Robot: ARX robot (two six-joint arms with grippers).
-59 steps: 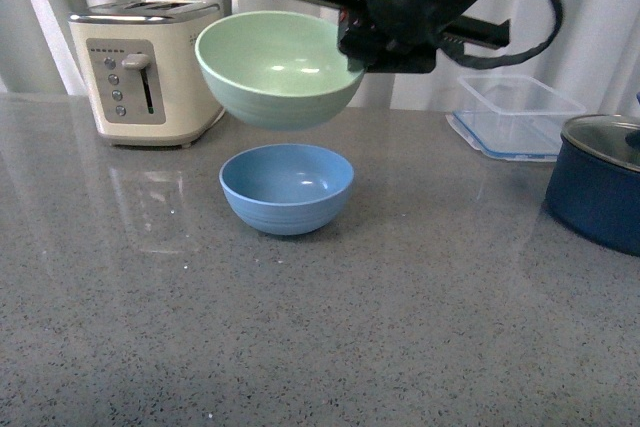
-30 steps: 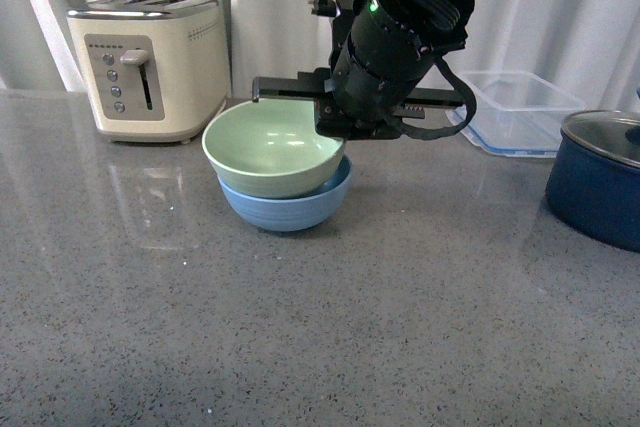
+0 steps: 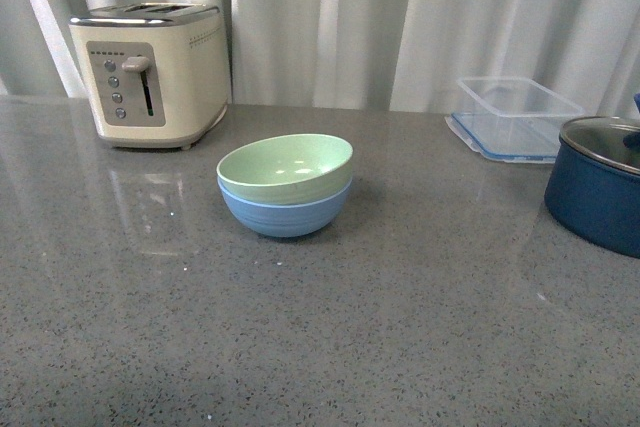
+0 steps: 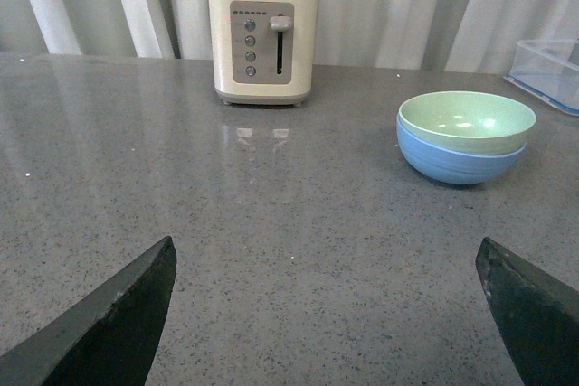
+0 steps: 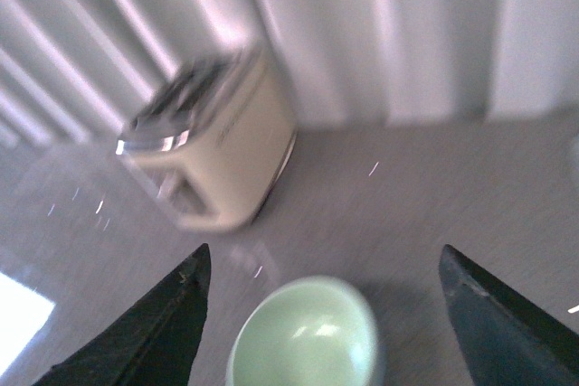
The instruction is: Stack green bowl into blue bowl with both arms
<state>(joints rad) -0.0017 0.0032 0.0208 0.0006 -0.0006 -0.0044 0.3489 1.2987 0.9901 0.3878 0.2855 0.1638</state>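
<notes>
I found the green bowl (image 3: pixel 285 167) nested in the blue bowl (image 3: pixel 285 209), so the stack looked finished. My right gripper (image 5: pixel 321 314) stood spread wide and empty above it; my left gripper (image 4: pixel 330 314) gaped wide, bowls well ahead.

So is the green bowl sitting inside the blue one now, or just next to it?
Inside. The green bowl is nested upright in the blue bowl, its upper wall showing above, and neither gripper touches it.
</notes>
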